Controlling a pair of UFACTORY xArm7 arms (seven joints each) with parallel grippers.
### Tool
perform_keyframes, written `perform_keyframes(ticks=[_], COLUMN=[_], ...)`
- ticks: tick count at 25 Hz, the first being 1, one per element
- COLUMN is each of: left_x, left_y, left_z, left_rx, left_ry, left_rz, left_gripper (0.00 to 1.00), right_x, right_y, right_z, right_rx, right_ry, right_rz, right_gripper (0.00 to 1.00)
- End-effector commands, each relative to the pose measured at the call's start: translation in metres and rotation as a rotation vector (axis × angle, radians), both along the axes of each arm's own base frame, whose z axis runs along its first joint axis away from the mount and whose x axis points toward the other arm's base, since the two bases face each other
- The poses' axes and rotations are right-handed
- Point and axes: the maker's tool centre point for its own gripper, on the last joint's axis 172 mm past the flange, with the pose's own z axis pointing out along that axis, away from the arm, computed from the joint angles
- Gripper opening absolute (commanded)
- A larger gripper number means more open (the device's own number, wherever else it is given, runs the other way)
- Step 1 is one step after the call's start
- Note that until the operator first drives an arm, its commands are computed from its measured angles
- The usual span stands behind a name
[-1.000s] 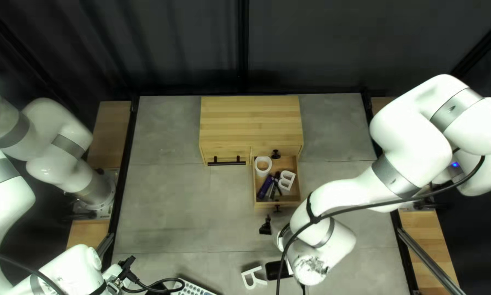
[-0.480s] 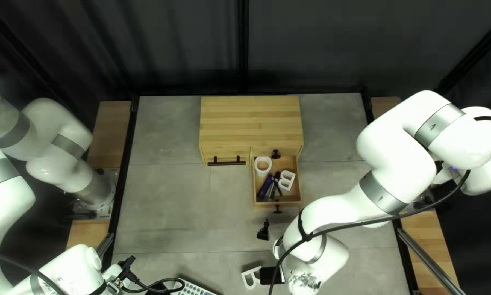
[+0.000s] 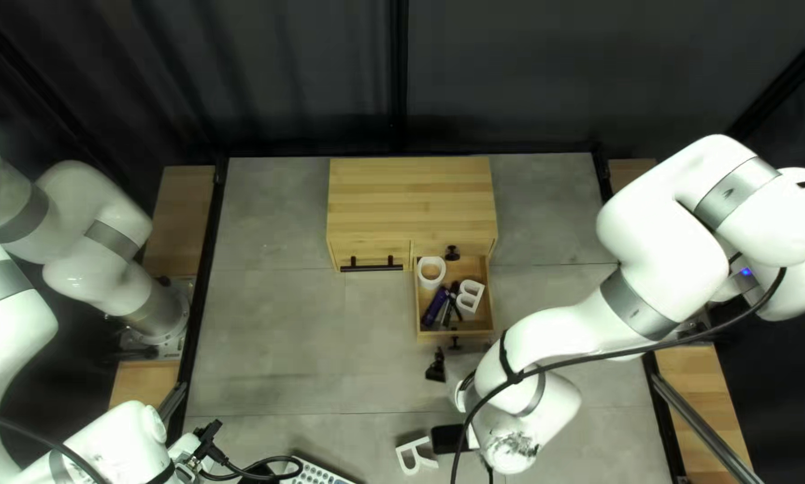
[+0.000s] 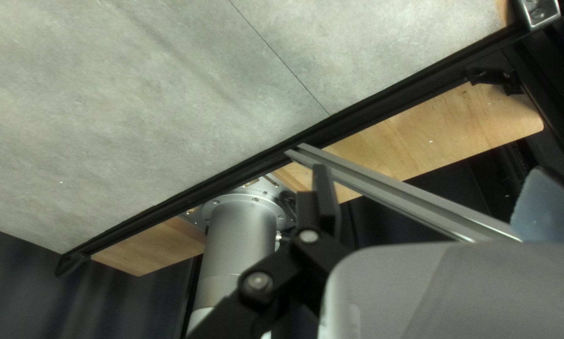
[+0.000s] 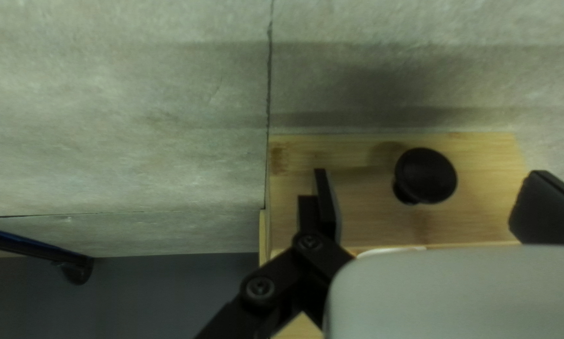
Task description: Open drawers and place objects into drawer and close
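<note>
The wooden cabinet [image 3: 409, 202] stands at the table's far side, its left-hand drawer [image 3: 375, 254] shut behind a black bar handle [image 3: 372, 267]. Below a black knob [image 3: 452, 253], the right-hand drawer [image 3: 454, 335] is pulled out, holding a white ring [image 3: 431, 272], a white B-shaped piece [image 3: 469, 296], a purple item [image 3: 435, 306] and slim dark items [image 3: 454, 303]. Nearer the table's near edge lies a white R-shaped piece [image 3: 413, 455], beside the right arm's wrist; the right arm [image 3: 563, 332] spans the table, its cable [image 3: 599, 360] crossing above. Only the right wrist view shows plainly the round front knob [image 5: 425, 176] ahead, between the spread fingers of the right gripper [image 3: 435, 366], untouched. The left wrist view shows a metal rail [image 4: 388, 191] beyond the left gripper [image 3: 207, 434], whose jaws stand apart with nothing between them. A pale keyed object [image 3: 317, 472] is cut off by the top left view's edge; the drawer's slim items overlap, too small to identify.
</note>
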Motion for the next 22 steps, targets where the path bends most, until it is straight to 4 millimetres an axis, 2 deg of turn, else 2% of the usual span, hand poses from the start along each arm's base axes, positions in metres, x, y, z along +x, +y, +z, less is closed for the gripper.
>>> perform_keyframes(ticks=[1,11,22], left_x=[0.000,0.000,0.000], left_y=[0.000,0.000,0.000], left_z=[0.000,0.000,0.000], left_rx=[0.000,0.000,0.000], left_ry=[0.000,0.000,0.000], left_rz=[0.000,0.000,0.000], left_gripper=[1.00,1.00,1.00], right_x=[0.001,0.005,0.004], right_y=[0.000,-0.002,-0.015], right_z=[0.000,-0.007,0.000], right_rx=[0.011,0.047,0.034], right_ry=[0.003,0.006,0.004], right_rz=[0.001,-0.017,-0.031], right_gripper=[1.00,1.00,1.00])
